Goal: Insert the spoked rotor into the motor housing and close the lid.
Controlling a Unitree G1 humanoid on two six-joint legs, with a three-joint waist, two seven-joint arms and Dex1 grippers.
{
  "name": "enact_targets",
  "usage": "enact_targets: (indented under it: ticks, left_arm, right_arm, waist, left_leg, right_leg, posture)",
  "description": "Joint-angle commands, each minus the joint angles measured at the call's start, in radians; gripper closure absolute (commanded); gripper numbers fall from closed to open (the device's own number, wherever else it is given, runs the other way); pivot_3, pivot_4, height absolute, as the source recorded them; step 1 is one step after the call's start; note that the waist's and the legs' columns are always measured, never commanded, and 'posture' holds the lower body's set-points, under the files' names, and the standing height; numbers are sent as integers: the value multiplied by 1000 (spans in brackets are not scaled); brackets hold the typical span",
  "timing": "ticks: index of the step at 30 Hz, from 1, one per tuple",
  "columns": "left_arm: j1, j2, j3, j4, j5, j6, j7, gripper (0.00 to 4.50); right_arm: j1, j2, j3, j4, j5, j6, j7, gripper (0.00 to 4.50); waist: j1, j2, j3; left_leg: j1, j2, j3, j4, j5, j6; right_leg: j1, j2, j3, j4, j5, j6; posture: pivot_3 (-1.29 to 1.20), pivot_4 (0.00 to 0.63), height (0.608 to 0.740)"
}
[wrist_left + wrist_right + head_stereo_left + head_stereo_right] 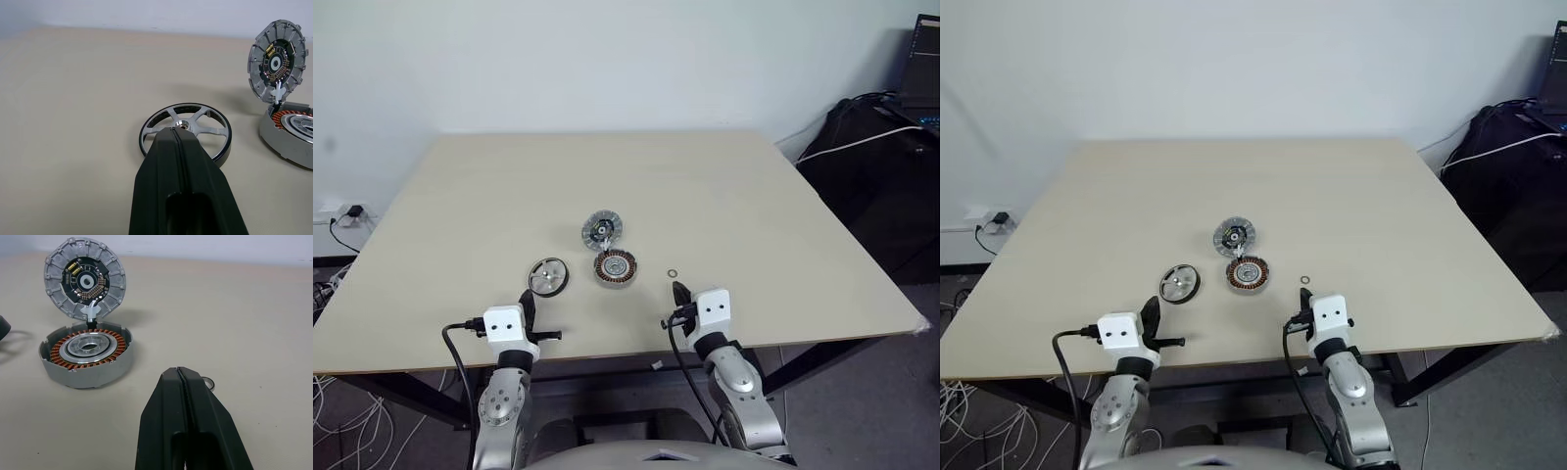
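Both claws sit closed and empty at the table's (pixel 783 196) near edge: left gripper (pixel 174 133) just short of the spoked rotor (pixel 548 276), right gripper (pixel 179 372) near a tiny washer ring (pixel 673 272). Between them, farther in, the motor housing (pixel 615 266) lies open, its lid (pixel 602 230) standing tilted up at the far side, joined by a white wire.

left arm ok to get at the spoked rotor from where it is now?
Probably yes. The spoked rotor lies tilted on the table, just ahead of the left gripper, with bare table between them. The motor housing sits off to its right, apart. The gripper is shut and must open first.
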State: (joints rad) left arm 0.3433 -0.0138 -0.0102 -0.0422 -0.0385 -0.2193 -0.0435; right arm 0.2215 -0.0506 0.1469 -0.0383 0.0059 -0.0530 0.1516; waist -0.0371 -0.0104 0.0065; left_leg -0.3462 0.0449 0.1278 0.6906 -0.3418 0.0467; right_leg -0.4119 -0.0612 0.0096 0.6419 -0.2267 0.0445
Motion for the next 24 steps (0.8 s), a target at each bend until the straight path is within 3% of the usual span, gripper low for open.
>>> enact_targets:
  ticks: [1, 13, 24]
  left_arm:
    - [-11, 1, -4, -28, 8, -11, 2, 4500]
    - [-17, 3, -2, -18, 6, -9, 0, 4500]
    - [-22, 5, 0, -7, 5, -12, 0, 4500]
  right_arm:
    - [-16, 4, -9, -11, 1, 15, -9, 4476]
    - [-67, -7, -32, -47, 22, 154, -7, 4476]
    - [-124, 21, -41, -71, 5, 282, -57, 1084]
  waist:
    - [0, 0, 0]
    - [0, 0, 0]
    - [0, 0, 0]
  left_leg:
    - [0, 0, 0, 0, 0, -1]
    - [0, 0, 0, 0, 1, -2]
    - [0, 0, 0, 0, 0, 0]
  right_leg:
    - [0, 0, 0, 0, 0, 0]
    - [0, 0, 0, 0, 0, 0]
    - [0, 0, 0, 0, 0, 0]
  posture:
    - [0, 0, 740]
    - [0, 0, 740]
    - [0, 0, 740]
